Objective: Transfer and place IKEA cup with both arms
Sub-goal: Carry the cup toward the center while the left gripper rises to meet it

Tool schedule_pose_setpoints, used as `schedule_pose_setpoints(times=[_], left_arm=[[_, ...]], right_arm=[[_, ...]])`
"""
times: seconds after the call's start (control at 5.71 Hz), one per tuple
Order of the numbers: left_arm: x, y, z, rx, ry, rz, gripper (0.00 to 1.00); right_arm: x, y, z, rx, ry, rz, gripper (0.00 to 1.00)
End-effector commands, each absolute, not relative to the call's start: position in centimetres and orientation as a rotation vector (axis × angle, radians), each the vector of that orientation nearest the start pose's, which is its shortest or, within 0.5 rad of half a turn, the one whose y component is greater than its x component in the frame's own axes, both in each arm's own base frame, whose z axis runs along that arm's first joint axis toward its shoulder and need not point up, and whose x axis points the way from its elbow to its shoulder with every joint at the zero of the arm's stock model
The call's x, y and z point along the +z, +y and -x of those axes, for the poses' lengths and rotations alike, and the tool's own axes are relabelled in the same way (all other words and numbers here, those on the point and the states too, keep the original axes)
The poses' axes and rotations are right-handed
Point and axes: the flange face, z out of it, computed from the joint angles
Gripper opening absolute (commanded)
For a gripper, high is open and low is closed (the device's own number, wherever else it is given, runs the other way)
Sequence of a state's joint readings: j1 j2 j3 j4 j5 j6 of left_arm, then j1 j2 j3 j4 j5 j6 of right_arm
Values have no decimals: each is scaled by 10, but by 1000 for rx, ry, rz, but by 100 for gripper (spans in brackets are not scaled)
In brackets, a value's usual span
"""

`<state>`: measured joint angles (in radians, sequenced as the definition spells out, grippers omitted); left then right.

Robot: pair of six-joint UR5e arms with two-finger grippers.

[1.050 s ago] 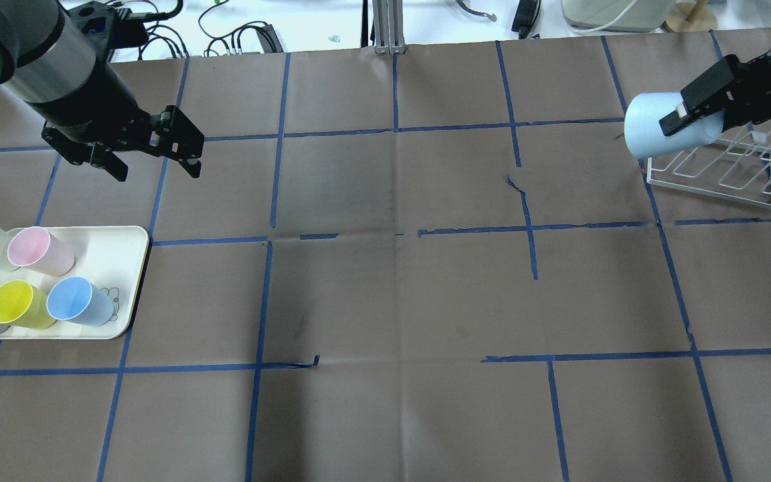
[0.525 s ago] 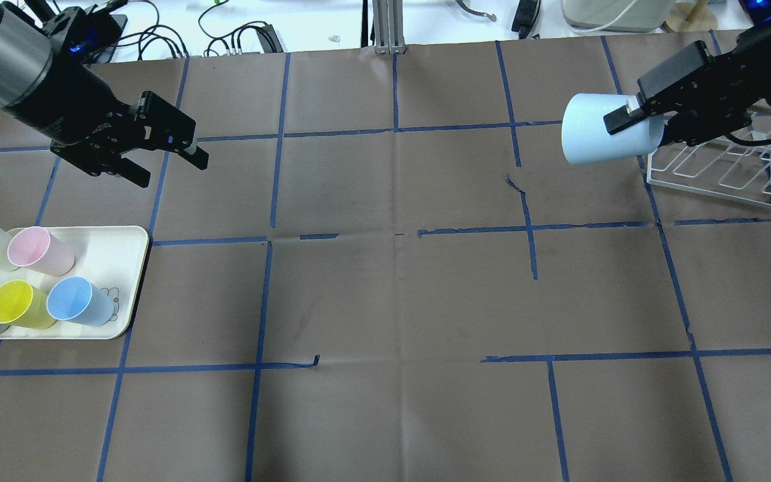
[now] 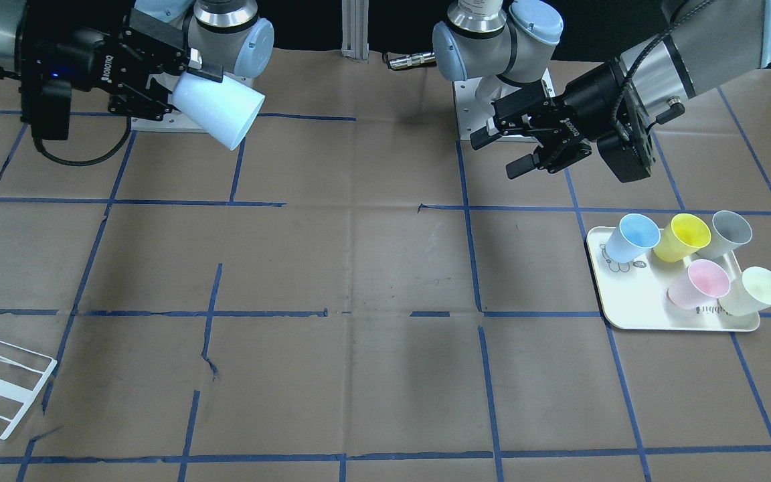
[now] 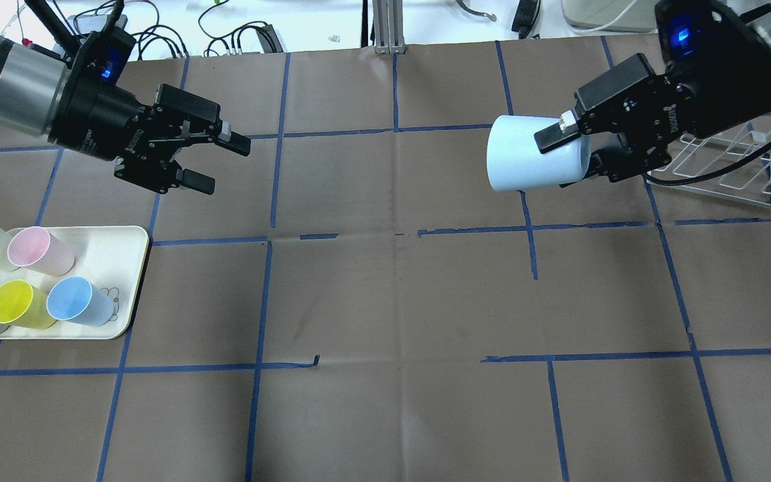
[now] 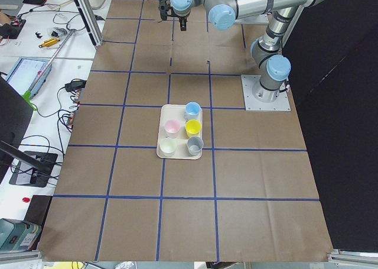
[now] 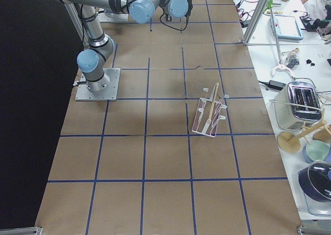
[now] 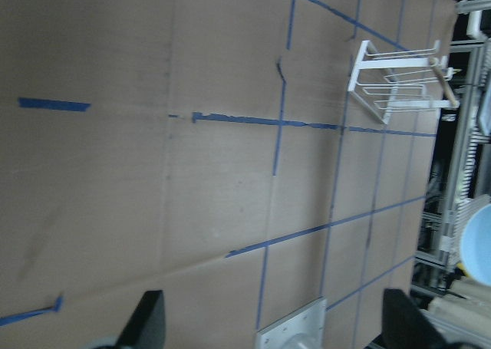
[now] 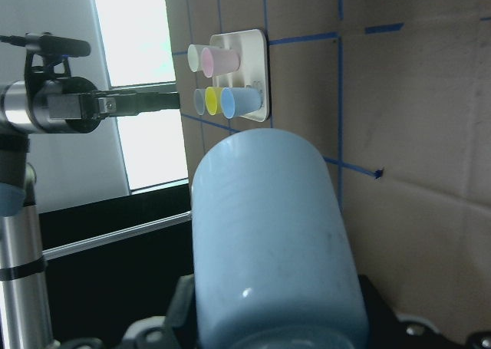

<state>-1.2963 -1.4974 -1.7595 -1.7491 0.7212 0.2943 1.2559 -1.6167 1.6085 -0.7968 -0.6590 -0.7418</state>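
The pale-blue IKEA cup (image 4: 526, 163) is held on its side above the table, its open mouth towards the table's middle. My right gripper (image 4: 565, 161) is shut on it near its base. The pair also shows in the front view, the cup (image 3: 221, 115) and the gripper (image 3: 185, 84). The cup (image 8: 268, 234) fills the lower middle of the right wrist view. My left gripper (image 4: 223, 164) is open and empty. It hangs above the table's far left part and points to the right at the cup, well apart from it. It also shows in the front view (image 3: 498, 152).
A cream tray (image 4: 124, 268) at the left edge holds a near-identical blue cup (image 4: 77, 301), a yellow cup (image 4: 17, 304), a pink cup (image 4: 37, 249), a pale-green one and a grey one. A white wire rack (image 4: 720, 174) stands at the far right, behind my right gripper.
My right gripper has carried the cup left, away from the rack and towards the table's middle. My left gripper has moved right and turned to face the cup, still open.
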Motion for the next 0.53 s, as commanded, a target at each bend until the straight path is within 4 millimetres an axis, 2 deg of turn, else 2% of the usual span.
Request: schedule_pose_setpoints(times=[0.0,0.17,0.35], left_arm=[[439,-476,100,-22,-2025,-194,98],[460,-473,113,38,-1919,-181,99],[478,-459,119,79,-1884,-164,98]], right_arm=[[477,-438,-101,238,1887,-47,42],[480,-437,-111,245,1812,-124,42],[480,-435,-112,257,1802,-138,42]])
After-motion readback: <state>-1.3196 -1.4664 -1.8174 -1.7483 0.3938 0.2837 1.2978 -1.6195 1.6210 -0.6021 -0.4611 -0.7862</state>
